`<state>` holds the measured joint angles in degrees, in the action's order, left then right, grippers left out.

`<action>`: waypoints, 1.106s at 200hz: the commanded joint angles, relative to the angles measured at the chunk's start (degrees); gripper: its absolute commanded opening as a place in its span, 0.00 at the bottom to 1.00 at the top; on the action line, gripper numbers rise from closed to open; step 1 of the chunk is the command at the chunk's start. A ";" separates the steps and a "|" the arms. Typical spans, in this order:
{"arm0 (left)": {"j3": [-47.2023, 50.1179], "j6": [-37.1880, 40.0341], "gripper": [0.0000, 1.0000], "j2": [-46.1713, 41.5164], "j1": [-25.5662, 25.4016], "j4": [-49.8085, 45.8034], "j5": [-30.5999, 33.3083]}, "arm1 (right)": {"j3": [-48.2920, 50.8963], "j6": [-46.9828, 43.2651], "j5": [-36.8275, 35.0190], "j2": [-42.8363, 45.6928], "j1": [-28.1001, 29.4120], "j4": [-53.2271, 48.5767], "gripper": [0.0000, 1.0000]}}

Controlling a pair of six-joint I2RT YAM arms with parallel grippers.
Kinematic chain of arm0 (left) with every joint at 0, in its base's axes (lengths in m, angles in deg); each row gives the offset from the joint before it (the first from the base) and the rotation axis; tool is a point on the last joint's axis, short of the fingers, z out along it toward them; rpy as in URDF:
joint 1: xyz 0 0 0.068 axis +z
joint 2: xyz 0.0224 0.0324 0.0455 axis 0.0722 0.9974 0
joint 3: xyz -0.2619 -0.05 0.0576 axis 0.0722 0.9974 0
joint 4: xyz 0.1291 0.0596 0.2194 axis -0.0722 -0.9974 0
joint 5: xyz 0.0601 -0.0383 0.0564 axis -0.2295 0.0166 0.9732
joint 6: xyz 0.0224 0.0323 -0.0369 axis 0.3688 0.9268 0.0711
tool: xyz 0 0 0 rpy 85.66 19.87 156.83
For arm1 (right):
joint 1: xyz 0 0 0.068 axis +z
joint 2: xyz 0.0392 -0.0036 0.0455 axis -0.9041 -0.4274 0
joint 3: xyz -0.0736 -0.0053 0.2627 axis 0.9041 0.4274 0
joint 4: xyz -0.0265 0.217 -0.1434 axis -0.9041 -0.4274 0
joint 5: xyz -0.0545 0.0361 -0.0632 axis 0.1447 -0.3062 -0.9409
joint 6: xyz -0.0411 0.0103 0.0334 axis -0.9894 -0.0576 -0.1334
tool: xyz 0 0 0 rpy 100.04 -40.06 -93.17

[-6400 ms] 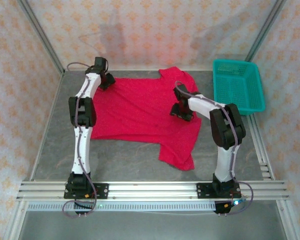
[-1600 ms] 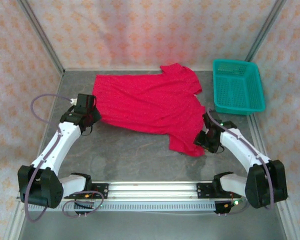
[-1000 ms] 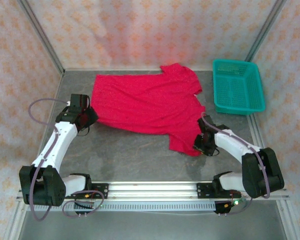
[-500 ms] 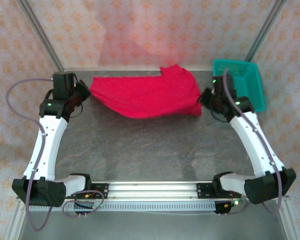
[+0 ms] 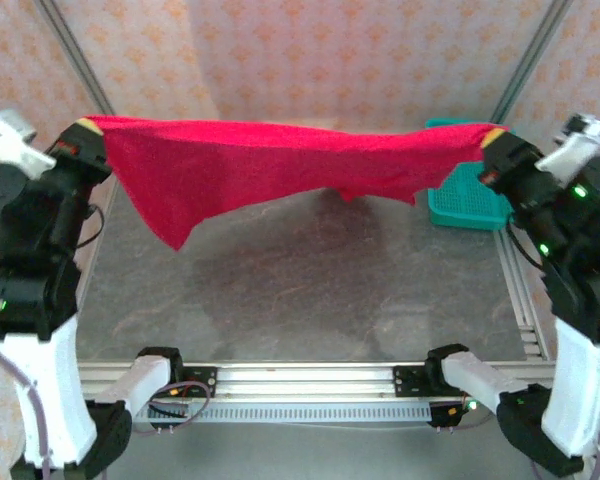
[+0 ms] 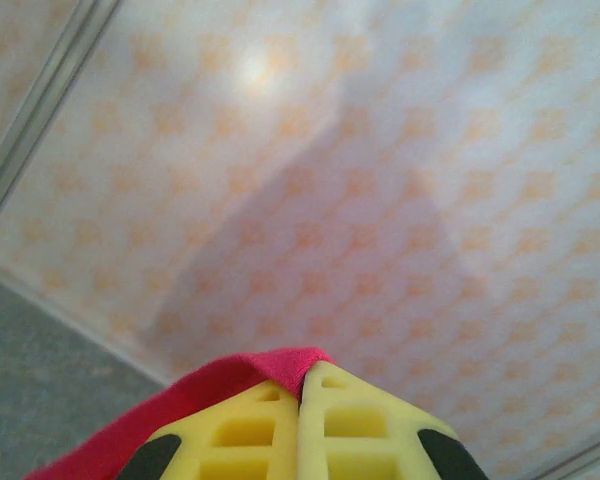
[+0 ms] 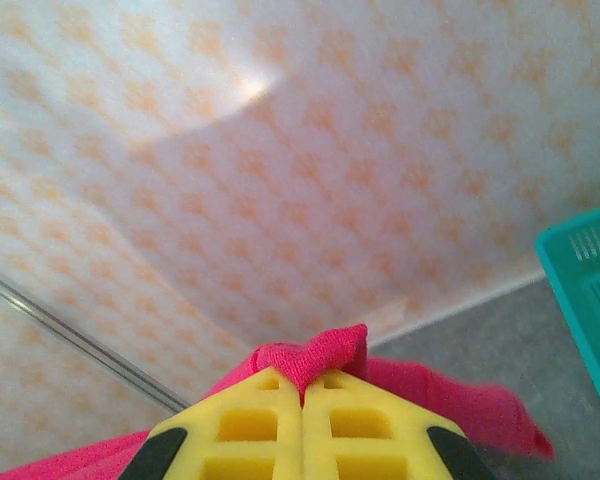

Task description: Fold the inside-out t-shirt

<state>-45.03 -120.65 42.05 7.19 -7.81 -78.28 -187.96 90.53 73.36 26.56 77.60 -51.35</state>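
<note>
The red t-shirt (image 5: 270, 160) hangs stretched in the air between both arms, high above the table, sagging in the middle with a corner drooping at the left. My left gripper (image 5: 86, 128) is shut on its left end; in the left wrist view a red fold (image 6: 260, 372) is pinched between the closed yellow fingertips (image 6: 365, 415). My right gripper (image 5: 491, 136) is shut on the right end; in the right wrist view red cloth (image 7: 320, 357) bunches out of the closed yellow fingertips (image 7: 250, 420). No white neck label is visible.
The teal plastic basket (image 5: 470, 205) stands at the back right of the grey table (image 5: 310, 290), partly behind the shirt and right arm; its corner (image 7: 590, 290) appears in the right wrist view. Patterned walls enclose the space, with metal posts at the back corners.
Both arms have lifted the shirt off the table and pulled it wide apart; it went from a low bunched drape at the back to a taut high span.
</note>
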 commanded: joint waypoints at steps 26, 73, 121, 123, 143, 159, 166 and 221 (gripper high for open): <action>-5.76 3.09 0.00 -2.84 0.47 -0.83 0.76 | -9.26 -4.45 -5.54 1.84 -0.18 -0.46 0.00; -0.19 5.26 0.00 0.94 0.47 1.55 1.32 | -9.79 -8.65 -10.61 -5.27 -0.17 1.91 0.00; 15.55 6.19 0.00 11.15 0.47 15.32 -1.03 | 5.04 -8.81 -10.11 -15.70 -0.17 15.15 0.00; 16.07 6.17 0.00 11.81 0.47 15.98 -1.06 | 5.63 -8.76 -10.02 -16.06 -0.16 15.72 0.00; 20.18 5.75 0.00 19.18 0.47 23.00 -1.12 | 9.29 -7.39 -8.59 -22.59 -0.20 20.88 0.00; 22.22 5.77 0.00 26.39 0.46 28.14 -0.48 | 11.00 -6.58 -7.71 -28.72 -0.24 24.73 0.00; 22.69 5.89 0.00 29.97 0.47 30.57 -0.16 | 11.29 -6.29 -7.88 -31.70 -0.19 26.15 0.00; 9.63 3.31 0.00 62.21 1.36 30.37 -3.31 | -1.85 -2.91 -10.59 -62.65 -0.32 23.79 0.00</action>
<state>-29.18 -115.90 95.90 7.39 20.34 -79.50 -181.51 85.57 64.79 -25.92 77.60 -27.51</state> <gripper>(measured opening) 0.064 0.045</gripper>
